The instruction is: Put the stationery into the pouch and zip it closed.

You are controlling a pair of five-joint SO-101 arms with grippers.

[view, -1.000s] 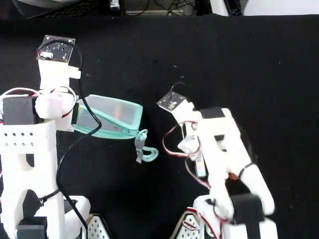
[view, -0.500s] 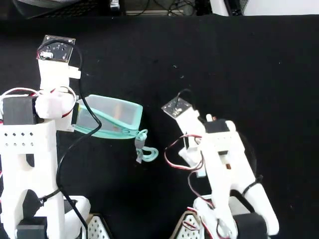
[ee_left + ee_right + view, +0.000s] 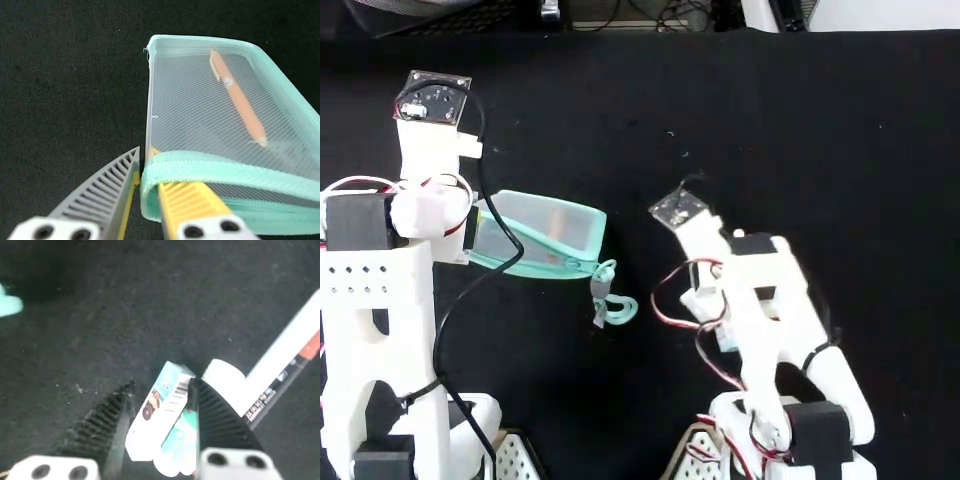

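On the black table (image 3: 820, 130), toward my left side, the mint-green mesh pouch (image 3: 545, 235) lies flat, its teal zip strap (image 3: 610, 300) curled on the cloth just off the pouch's near corner. My left tool (image 3: 145, 162) is pinching the pouch's bound rim: the yellow finger sits inside the mouth under the mesh and the grey finger lies outside, so the green edging is clamped between them. Through the mesh I see an orange pen (image 3: 237, 102) lying slantwise inside the pouch.

My right tool (image 3: 161, 385) is well apart from the pouch, low over the table beneath my own forearm. Its two black fingers are open around a small box (image 3: 162, 425), white and teal, which stands tilted between them. Just beside the box, past one finger, a white marker (image 3: 285, 365) with an orange band lies on the table, its rounded white end close to that fingertip.
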